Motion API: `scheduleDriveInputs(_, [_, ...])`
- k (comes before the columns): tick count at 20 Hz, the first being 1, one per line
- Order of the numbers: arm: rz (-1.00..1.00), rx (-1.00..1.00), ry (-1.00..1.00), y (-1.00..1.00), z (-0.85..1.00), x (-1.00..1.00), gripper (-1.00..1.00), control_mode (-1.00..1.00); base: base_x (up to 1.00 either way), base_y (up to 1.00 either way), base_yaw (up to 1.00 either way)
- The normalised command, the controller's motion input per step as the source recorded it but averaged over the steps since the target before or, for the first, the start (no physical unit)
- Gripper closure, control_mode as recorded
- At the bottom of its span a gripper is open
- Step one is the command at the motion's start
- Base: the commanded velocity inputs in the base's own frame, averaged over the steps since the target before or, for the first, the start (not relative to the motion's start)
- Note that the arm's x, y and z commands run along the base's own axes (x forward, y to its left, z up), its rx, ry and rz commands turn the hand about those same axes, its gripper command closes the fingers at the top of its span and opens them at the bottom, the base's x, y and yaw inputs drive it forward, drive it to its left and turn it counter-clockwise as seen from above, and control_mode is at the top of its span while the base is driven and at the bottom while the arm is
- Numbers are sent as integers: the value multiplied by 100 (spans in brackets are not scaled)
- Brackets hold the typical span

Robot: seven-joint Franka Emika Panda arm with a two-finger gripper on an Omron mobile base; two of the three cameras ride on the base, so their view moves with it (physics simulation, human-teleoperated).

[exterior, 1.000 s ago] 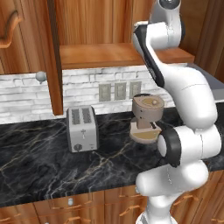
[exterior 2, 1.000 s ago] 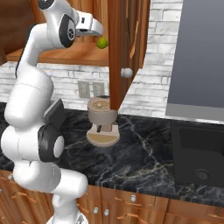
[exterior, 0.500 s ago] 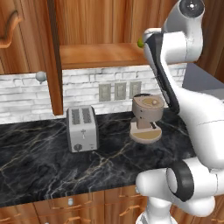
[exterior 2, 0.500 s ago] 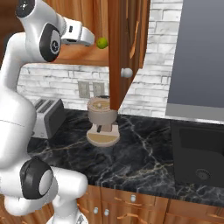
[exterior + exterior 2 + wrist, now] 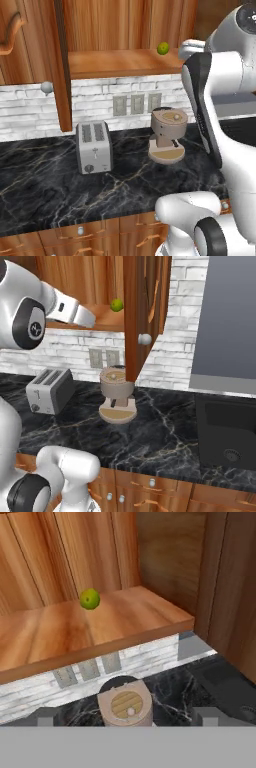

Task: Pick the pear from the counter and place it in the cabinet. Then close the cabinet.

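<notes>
A: Where is the pear seen?

B: On the shelf inside the cabinet, resting free – nothing is touching it. In the left base view it sits near the shelf's right end; in the right base view it lies just left of the open door.

A: And the gripper?

B: The fingers are spread wide and empty. In the hand view the two grey tips are seen low down, well apart from each other, with the pear up and beyond them on the shelf. In the base views the fingers themselves cannot be made out – only the white arm reaching toward the shelf edge.

A: What is noted around it?

B: On the counter a toaster stands to the left, and a tan coffee machine is set below the shelf. Three wall plates are fixed on the brick backsplash behind them. Drawers with silver knobs run under the counter.

A: What stands in the way?

B: The open door hangs edge-on in the right base view, its round knob facing out, and part of the coffee machine is covered by it. In the left base view another door is seen on the left, also with a knob.

A: What is given by one view alone?

B: A dark appliance at the right is shown in the right base view; the coffee machine's round top is looked down on from the hand view.
</notes>
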Motion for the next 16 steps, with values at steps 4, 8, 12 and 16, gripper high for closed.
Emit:
scheduleDriveInputs(4, [-13,17,-2,-33,0,-100,-100,-100,0,0,0])
scheduleDriveInputs(8, [-15,19,-17,-49,0,-100,-100,-100,0,0,0])
scheduleDriveInputs(12, [-10,12,-29,-27,0,-100,-100,-100,0,0,0])
scheduleDriveInputs(16, [-11,15,-31,-36,0,-100,-100,-100,0,0,0])
